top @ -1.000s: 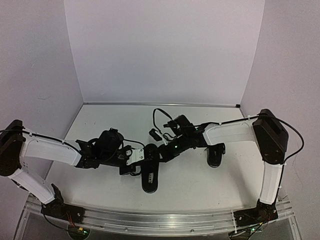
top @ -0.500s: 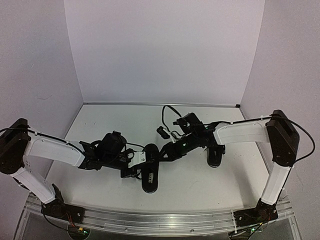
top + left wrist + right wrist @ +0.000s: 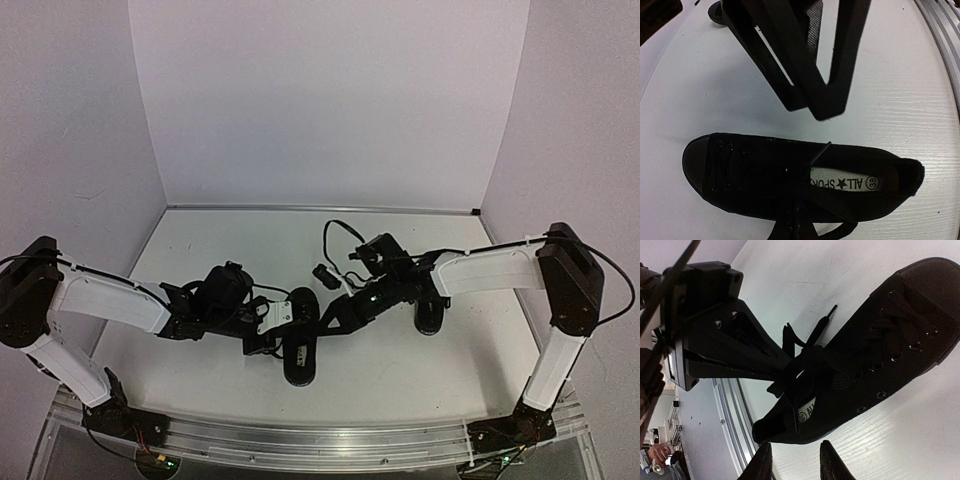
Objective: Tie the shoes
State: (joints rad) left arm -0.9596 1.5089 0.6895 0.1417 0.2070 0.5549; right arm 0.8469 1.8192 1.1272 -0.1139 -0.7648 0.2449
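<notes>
One black shoe [image 3: 300,345] lies toe away from the arms near the front middle; its pale label [image 3: 850,183] shows inside. My left gripper [image 3: 272,326] sits at its left side, shut on the black lace [image 3: 792,367] bunched over the tongue; the fingertips [image 3: 792,226] barely show at the bottom edge of the left wrist view. My right gripper [image 3: 332,316] hovers just right of the shoe's opening. It is open [image 3: 796,465], with only table between its fingers [image 3: 762,462]. A loose lace end [image 3: 824,320] points away over the table. The second shoe [image 3: 432,310] stands to the right, under the right forearm.
A metal rail [image 3: 300,440] runs along the table's near edge, close behind the shoe's heel [image 3: 767,432]. Pale walls close in the back and both sides. The right arm's cable [image 3: 335,235] loops above its wrist.
My right gripper has opened and drawn back a little from the laces, its arm shifting right. The left gripper stays shut at the shoe, moved slightly right.
</notes>
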